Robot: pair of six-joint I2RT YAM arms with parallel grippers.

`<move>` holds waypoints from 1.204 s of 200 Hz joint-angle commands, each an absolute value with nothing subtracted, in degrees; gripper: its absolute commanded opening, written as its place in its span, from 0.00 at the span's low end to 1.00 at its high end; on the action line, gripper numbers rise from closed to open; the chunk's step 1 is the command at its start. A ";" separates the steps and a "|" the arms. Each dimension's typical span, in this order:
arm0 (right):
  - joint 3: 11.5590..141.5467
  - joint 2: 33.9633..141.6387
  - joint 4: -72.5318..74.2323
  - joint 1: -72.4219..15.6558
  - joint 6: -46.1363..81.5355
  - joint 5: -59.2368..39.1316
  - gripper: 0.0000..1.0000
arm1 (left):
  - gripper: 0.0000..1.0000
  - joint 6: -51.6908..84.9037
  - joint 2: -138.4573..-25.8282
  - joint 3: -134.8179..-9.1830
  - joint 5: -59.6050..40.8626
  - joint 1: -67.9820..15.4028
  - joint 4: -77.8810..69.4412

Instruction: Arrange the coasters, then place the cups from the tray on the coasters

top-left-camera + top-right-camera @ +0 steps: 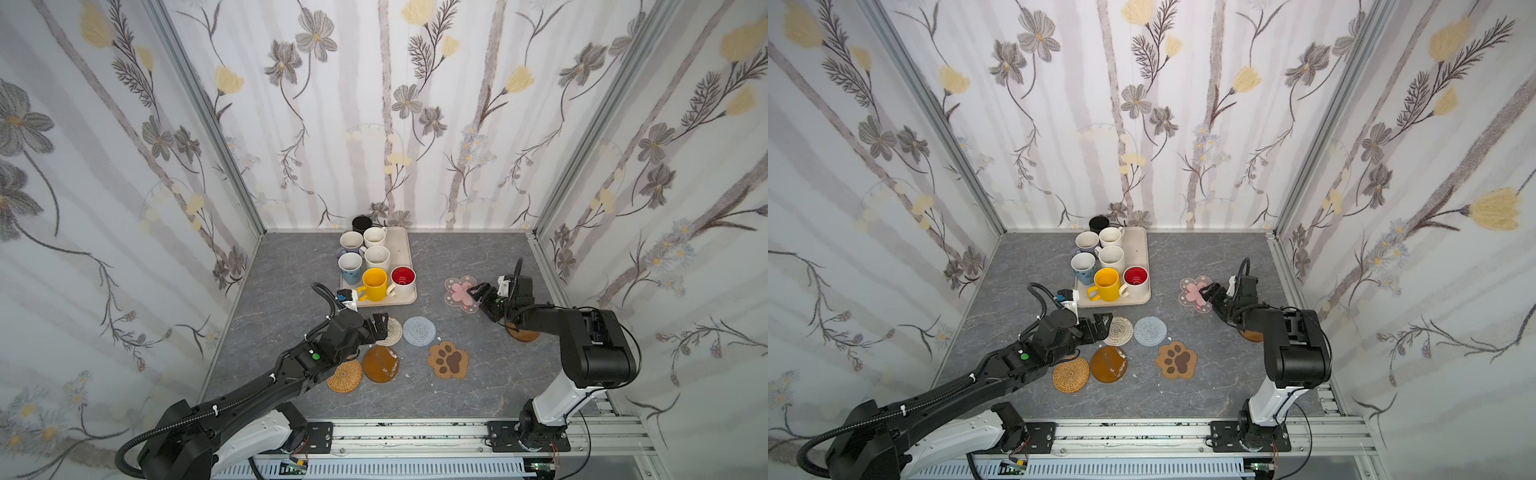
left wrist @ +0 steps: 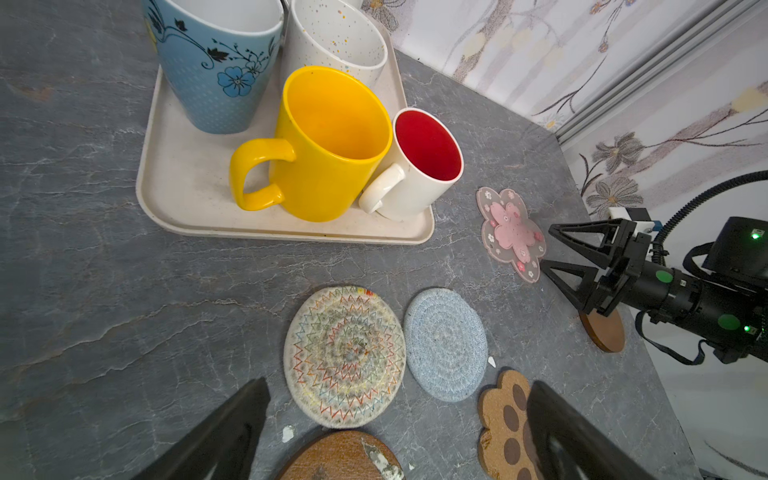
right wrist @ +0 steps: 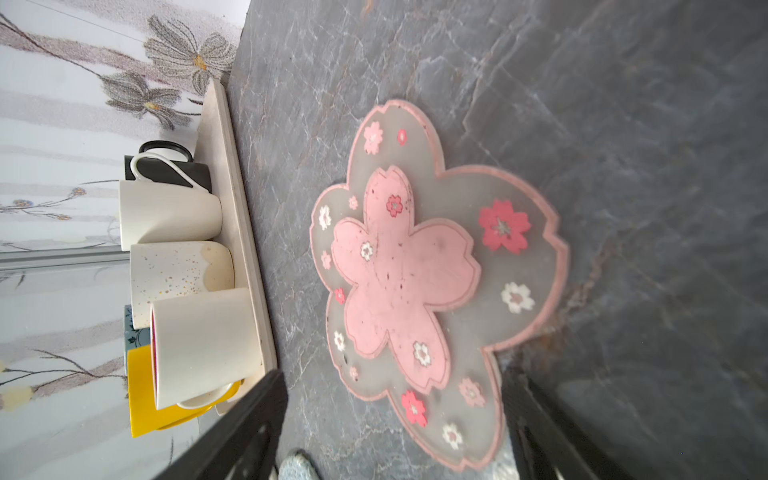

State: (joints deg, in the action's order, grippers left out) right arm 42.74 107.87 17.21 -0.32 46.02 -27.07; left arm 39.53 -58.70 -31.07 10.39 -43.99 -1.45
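You have one tray (image 1: 405, 257), beige with rounded corners and a low rim, standing near the back edge of the grey marbled worktop (image 1: 478, 395), a little left of the middle. Count seven cups crowded on it, all upright:
- a black cup (image 1: 361, 223) at its back-left corner
- a lavender cup (image 1: 342, 252)
- a plain cream cup (image 1: 375, 237)
- a speckled cream cup (image 1: 377, 257)
- a pale blue cup (image 2: 208, 70) with a dark floral pattern
- a yellow cup (image 2: 328, 145) along the tray's front edge
- a white cup with red inside (image 2: 424, 162), touching the yellow one on its right

Seven coasters lie flat on the worktop, off the tray. Five sit in front of the tray:
- a beige woven coaster (image 2: 345, 357) with coloured zigzag stitching
- a grey-blue woven coaster (image 2: 444, 345) just beside it
- a tan rattan coaster (image 1: 344, 376)
- a chipped brown disc (image 1: 381, 363)
- a brown paw coaster (image 1: 448, 360)

Toward the right edge lie the clear pink-flower coaster (image 3: 415, 270) and a second brown disc (image 2: 604, 332), partly under the right arm.

Your left gripper (image 1: 383, 326) hovers at the beige woven coaster's left side with its jaws spread fully, gripping nothing. Your right gripper (image 2: 546, 246) is also wide apart and empty. It is low at the flower coaster's right edge, and the coaster's nearest petal reaches in between the fingers. You cannot tell whether a finger touches it.
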 commanded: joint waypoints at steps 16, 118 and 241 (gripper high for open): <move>48.14 112.22 17.95 -1.85 48.36 -28.26 0.82 | 1.00 38.94 -60.06 -32.62 11.35 -43.21 -1.67; 63.39 122.57 14.27 -8.32 50.94 -27.85 0.82 | 1.00 37.91 -65.25 -32.78 6.27 -37.61 -5.39; 52.80 111.77 18.67 -11.48 55.53 -27.29 0.85 | 1.00 37.97 -63.29 -31.19 7.34 -35.99 -6.86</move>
State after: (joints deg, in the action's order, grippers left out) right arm 58.17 114.52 13.93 -10.50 52.42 -27.09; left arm 37.47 -64.62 -31.90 5.41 -36.07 -4.95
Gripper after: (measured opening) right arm 0.849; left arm 0.998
